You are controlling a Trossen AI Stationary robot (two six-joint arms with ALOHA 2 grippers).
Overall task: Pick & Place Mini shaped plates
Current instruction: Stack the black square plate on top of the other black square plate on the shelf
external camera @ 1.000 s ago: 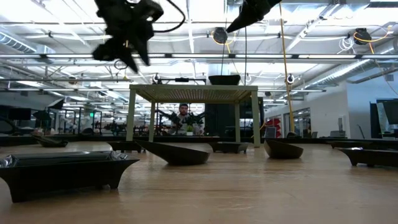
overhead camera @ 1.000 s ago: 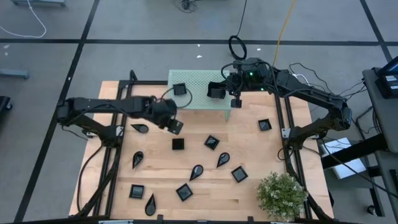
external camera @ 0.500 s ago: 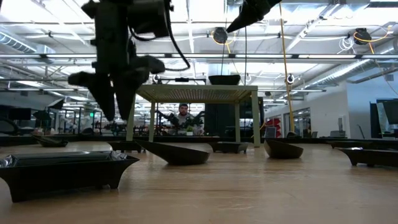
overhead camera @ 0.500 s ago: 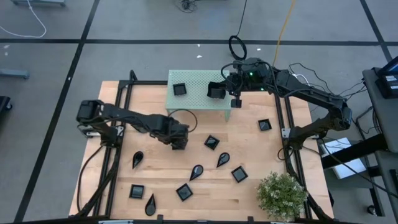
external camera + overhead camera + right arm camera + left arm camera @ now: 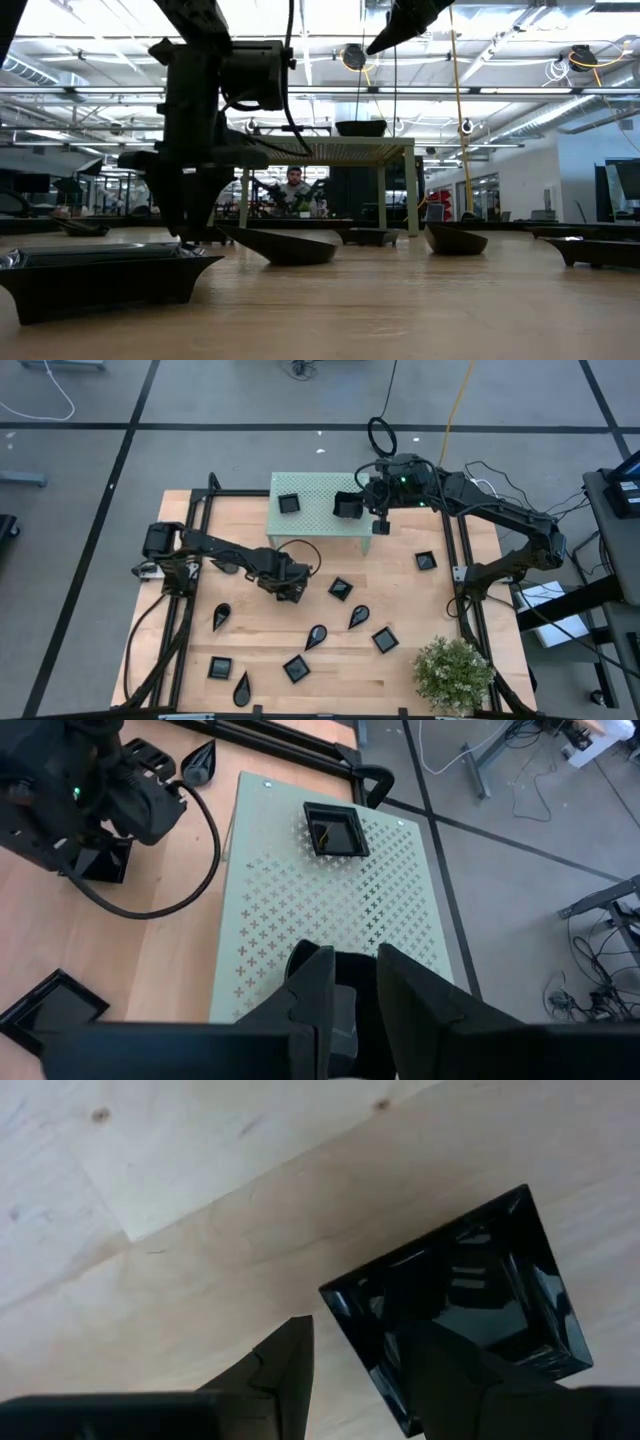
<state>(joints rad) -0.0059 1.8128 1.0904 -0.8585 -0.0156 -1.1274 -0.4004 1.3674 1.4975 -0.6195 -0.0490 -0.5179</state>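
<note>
Fingers of the left gripper [image 5: 355, 1380] stood parted astride one rim of a glossy black square mini plate [image 5: 470, 1305] lying on the pale wooden table [image 5: 180, 1210] (mid-table); squeezing squarely should prevent tipping. The right gripper [image 5: 355, 985] hovered empty above a black dish on the pale green perforated stand [image 5: 330, 910].

Glossy black mini shaped plates [image 5: 340, 589] on a pale wood-grain surface [image 5: 400, 610]; pale green stand [image 5: 320, 510] patterned with small cross-shaped perforations.
</note>
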